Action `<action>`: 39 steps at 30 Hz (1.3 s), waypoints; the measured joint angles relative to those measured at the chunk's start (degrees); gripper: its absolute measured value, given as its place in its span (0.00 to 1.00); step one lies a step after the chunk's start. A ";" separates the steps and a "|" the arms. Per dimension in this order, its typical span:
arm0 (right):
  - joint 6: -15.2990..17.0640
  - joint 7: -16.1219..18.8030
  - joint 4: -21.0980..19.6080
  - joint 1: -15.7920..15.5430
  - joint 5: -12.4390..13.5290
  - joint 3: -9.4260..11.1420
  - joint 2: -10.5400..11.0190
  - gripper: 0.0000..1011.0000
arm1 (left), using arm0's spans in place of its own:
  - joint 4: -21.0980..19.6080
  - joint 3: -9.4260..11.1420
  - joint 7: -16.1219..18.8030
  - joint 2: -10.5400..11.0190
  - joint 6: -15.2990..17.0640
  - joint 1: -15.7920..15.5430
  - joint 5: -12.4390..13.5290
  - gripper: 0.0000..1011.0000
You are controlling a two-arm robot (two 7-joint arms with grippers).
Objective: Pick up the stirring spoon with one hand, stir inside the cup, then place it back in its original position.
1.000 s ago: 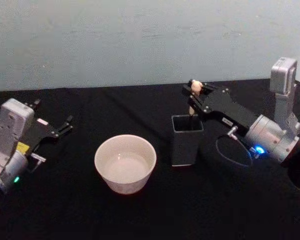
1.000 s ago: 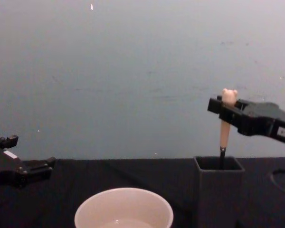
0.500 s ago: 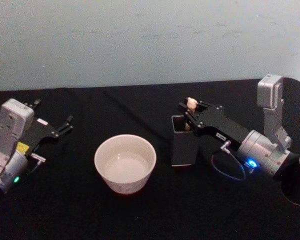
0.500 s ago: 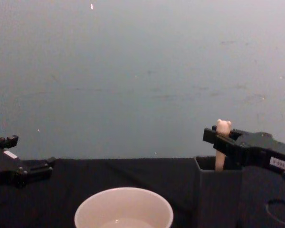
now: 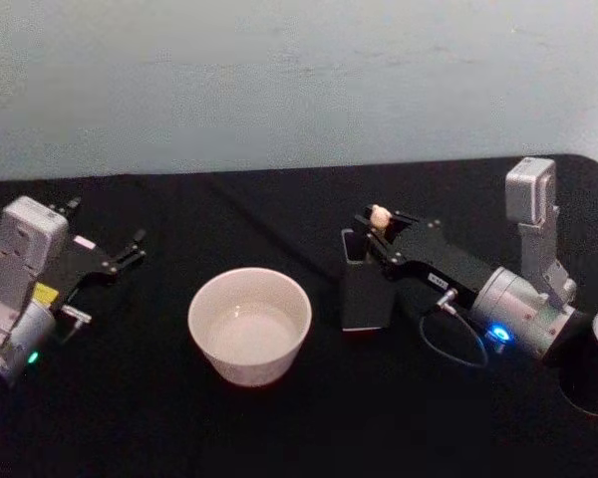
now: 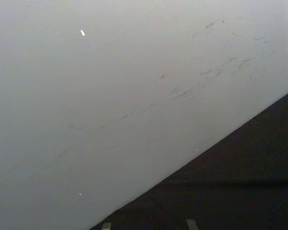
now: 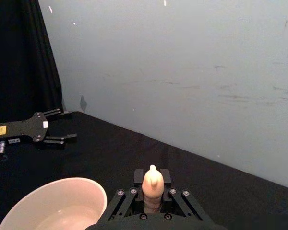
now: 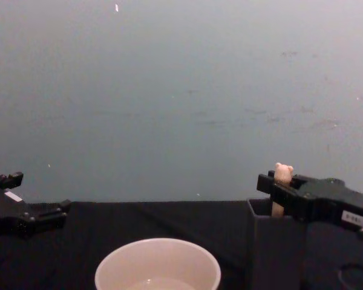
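One wide round cream-white cup point(image 5: 249, 326), one tall dark grey square holder point(image 5: 364, 295), one beige bear-topped stirring spoon point(image 5: 378, 218), two black grippers: left point(image 5: 130, 250), right point(image 5: 376, 227).

Black table point(image 5: 279, 428) with cup point(image 5: 249, 325), holder point(image 5: 363, 299)

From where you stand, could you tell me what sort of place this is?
Probably a robot test bench, not a kitchen: a black-draped table, a bare pale wall, and just a cup and grey holder set out.
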 joint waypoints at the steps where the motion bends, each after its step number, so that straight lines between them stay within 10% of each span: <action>1: 0.00 0.00 -0.01 0.02 0.02 0.00 0.01 0.21 | 0.00 0.00 0.00 0.00 0.00 0.00 0.00 0.99; 9: -0.02 0.04 -0.05 0.06 0.19 0.01 0.01 0.21 | 0.00 0.00 0.00 0.00 0.00 0.00 0.00 0.99; 30: -0.09 0.13 -0.08 0.14 0.38 0.10 0.01 0.86 | 0.00 0.00 0.00 0.00 0.00 0.00 0.00 0.99; 39: -0.09 0.13 -0.07 0.15 0.42 0.10 0.01 0.99 | 0.00 0.00 0.00 0.00 0.00 0.00 0.00 0.99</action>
